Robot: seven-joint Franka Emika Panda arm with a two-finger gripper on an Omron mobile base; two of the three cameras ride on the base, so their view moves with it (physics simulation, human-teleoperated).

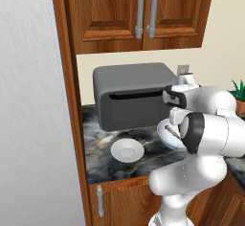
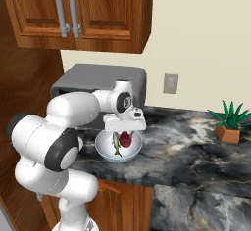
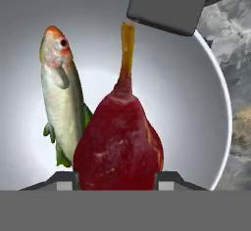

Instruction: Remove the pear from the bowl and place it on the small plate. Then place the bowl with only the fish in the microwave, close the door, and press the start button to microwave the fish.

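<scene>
The pale glossy bowl (image 2: pixel 105 152) (image 3: pixel 196 93) stands on the dark marble counter, right of the small plate (image 1: pixel 127 150). Inside it the dark red pear (image 3: pixel 120 142) (image 2: pixel 126 138) lies with its stem pointing away from the hand. The slender fish (image 3: pixel 61 98) (image 2: pixel 116 145) lies beside the pear, on its left in the hand view. My gripper (image 3: pixel 117 178) (image 2: pixel 125 130) reaches down into the bowl, and its two fingertips press against the pear's sides. The arm hides part of the bowl (image 1: pixel 167 138) in the left base view.
A dark grey boxy appliance (image 1: pixel 131 96) (image 2: pixel 98 80) stands against the wall just behind the bowl. Wooden cabinets hang overhead, and a tall wooden panel (image 1: pixel 72 124) bounds the counter on the left. A potted plant (image 2: pixel 229 125) sits far right, to the right of a wall outlet (image 2: pixel 170 83).
</scene>
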